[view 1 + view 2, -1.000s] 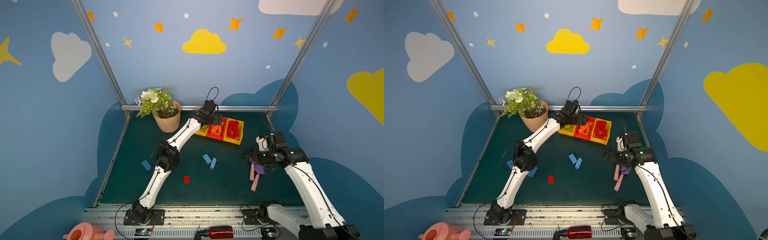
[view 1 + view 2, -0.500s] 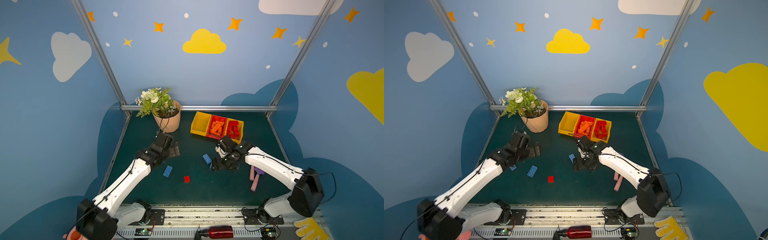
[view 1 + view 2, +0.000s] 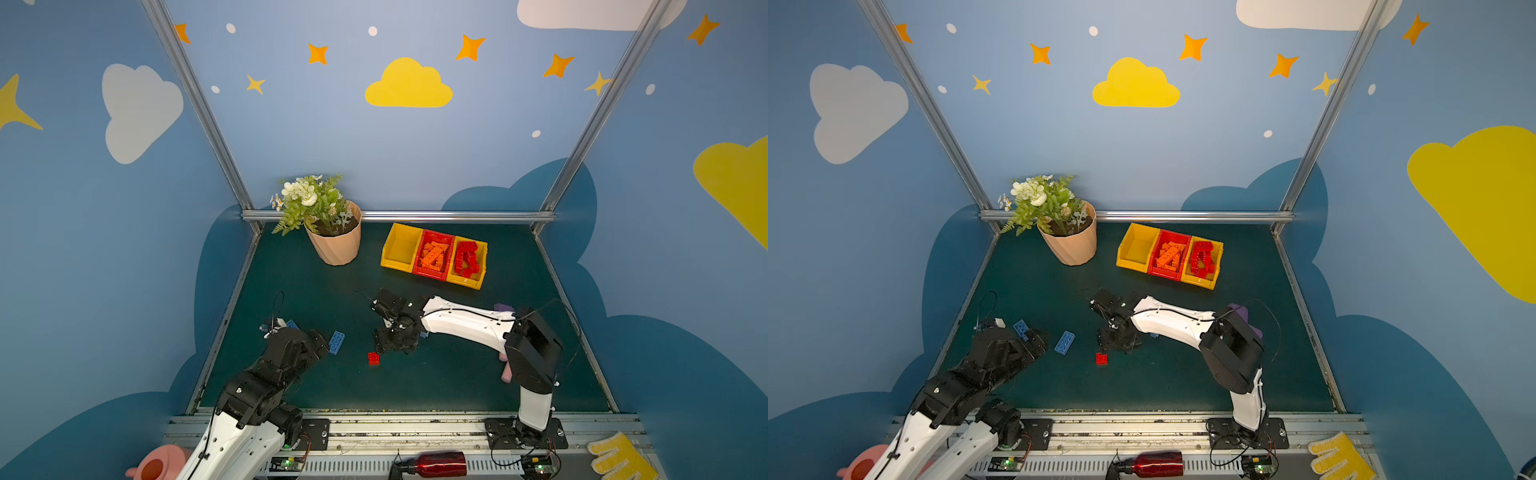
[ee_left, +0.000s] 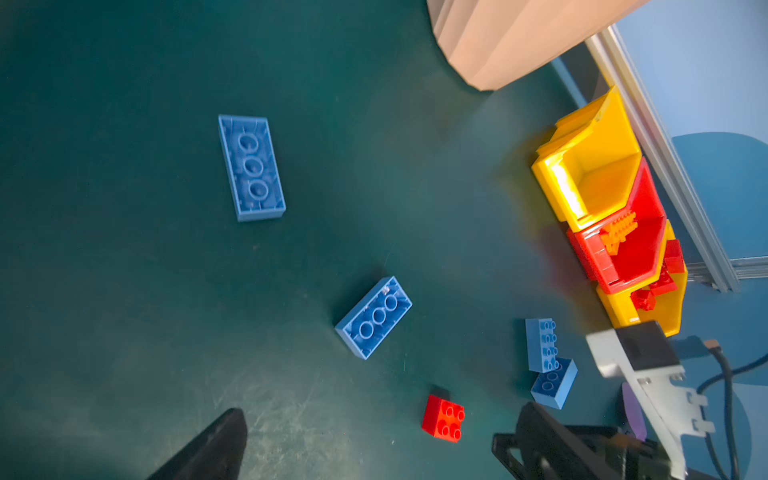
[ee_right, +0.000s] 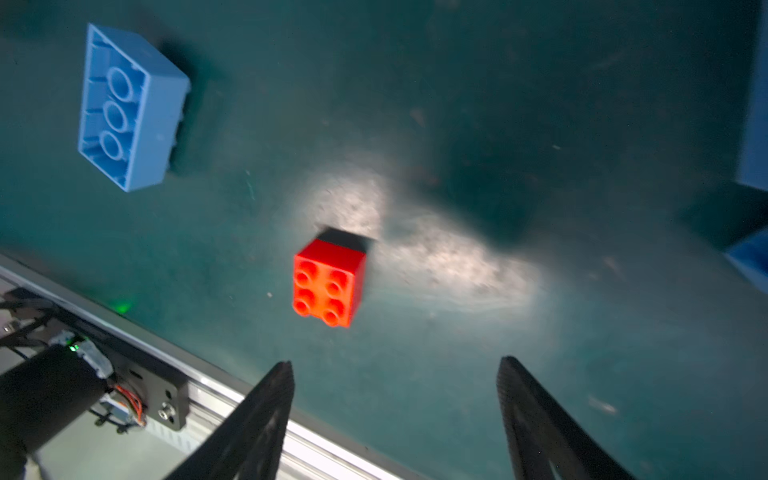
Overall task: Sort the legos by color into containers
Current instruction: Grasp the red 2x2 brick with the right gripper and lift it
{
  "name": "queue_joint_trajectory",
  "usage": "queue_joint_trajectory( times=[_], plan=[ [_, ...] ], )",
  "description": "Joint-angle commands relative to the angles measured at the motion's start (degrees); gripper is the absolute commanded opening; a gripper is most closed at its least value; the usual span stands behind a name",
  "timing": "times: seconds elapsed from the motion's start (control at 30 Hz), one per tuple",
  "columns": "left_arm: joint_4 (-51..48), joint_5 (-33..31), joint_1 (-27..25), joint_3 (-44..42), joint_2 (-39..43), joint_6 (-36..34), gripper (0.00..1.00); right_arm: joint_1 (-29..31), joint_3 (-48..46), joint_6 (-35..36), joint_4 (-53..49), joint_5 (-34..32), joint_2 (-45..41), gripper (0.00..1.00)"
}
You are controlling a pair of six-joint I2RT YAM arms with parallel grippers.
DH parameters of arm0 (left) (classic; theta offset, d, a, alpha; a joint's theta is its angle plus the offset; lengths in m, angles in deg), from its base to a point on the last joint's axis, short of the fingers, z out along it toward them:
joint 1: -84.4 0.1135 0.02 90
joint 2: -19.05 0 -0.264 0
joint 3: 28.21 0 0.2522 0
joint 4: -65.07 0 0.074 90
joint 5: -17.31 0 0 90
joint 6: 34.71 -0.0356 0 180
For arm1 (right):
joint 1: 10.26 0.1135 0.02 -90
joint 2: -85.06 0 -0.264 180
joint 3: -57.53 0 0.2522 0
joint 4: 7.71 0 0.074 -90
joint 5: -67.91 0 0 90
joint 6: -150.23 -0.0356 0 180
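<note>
Hovering near red lego (image 5: 328,282), right fingers (image 5: 257,424) apart

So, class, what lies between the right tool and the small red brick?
Nothing: in the right wrist view only bare green mat separates the right tool from the red brick.

The left arm drew back from the left yellow bin (image 3: 399,249) at the rear to the front left, and its gripper (image 3: 321,340) ended up well above the mat near a blue brick (image 3: 336,342). The right arm left the pink foam sticks (image 3: 506,376) and swung to the middle. Its gripper (image 3: 392,344) then slid from over the pair of blue bricks (image 4: 548,361) toward the red brick (image 3: 373,358).
</note>
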Motion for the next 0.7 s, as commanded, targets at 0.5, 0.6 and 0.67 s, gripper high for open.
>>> queue_joint_trajectory(
  times=[0.5,0.6,0.67],
  plan=[
    [-4.3,1.1,-1.7,-1.6,8.9,6.2,1.00,4.7,8.5,-5.9,-1.3,-0.6,11.1,0.62],
    [-5.1,-0.1,-2.4,-1.2,9.3,6.7,1.00,5.1,10.3,-5.9,-3.5,-1.9,13.2,0.52],
    [-5.1,-0.5,-2.5,-1.3,9.3,6.9,1.00,5.1,11.1,-5.9,-5.3,-3.0,13.8,0.45]
  ],
)
